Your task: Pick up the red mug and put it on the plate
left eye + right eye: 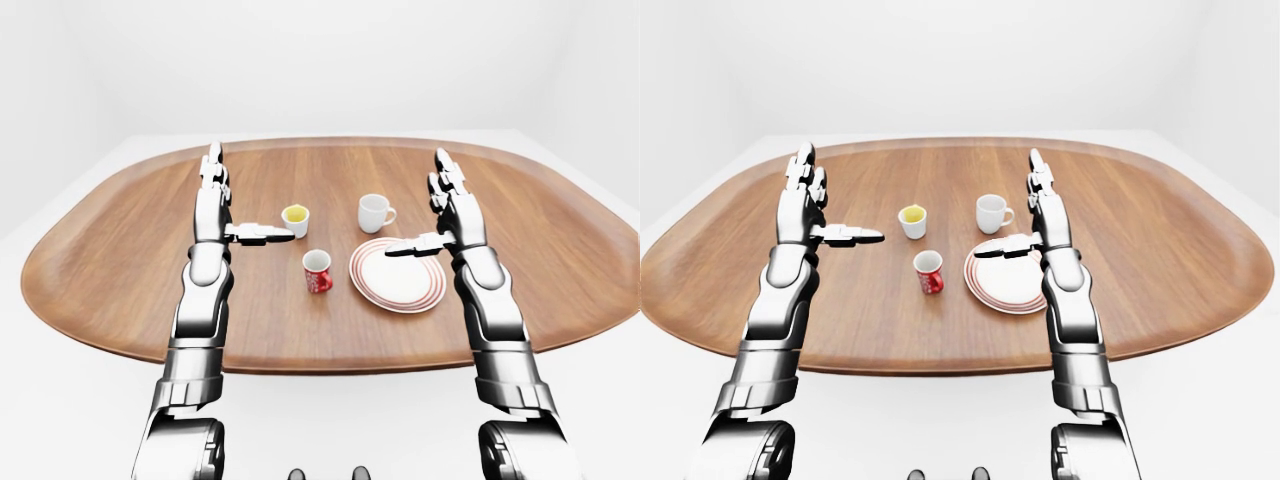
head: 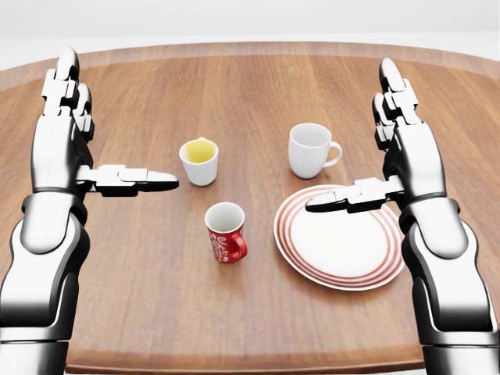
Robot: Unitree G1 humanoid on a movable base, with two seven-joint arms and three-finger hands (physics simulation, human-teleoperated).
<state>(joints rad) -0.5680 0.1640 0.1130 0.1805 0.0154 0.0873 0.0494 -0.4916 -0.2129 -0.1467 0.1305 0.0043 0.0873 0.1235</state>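
Observation:
The red mug [image 2: 225, 233] stands upright on the wooden table [image 2: 148, 312], handle turned to the right, low in the middle of the head view. Just right of it lies the white plate [image 2: 344, 244] with red rings, nothing on it. My left hand [image 2: 105, 137] is held up at the left, open, fingers pointing up and thumb stretched toward the middle, well above and left of the mug. At the right my right hand [image 2: 353, 139] is open the same way, its thumb hovering over the plate's upper edge.
A white cup [image 2: 199, 161] with yellow inside stands above and left of the red mug. A plain white mug [image 2: 311, 150] stands above the plate. The oval table's near edge [image 1: 330, 368] runs along the bottom of the head view.

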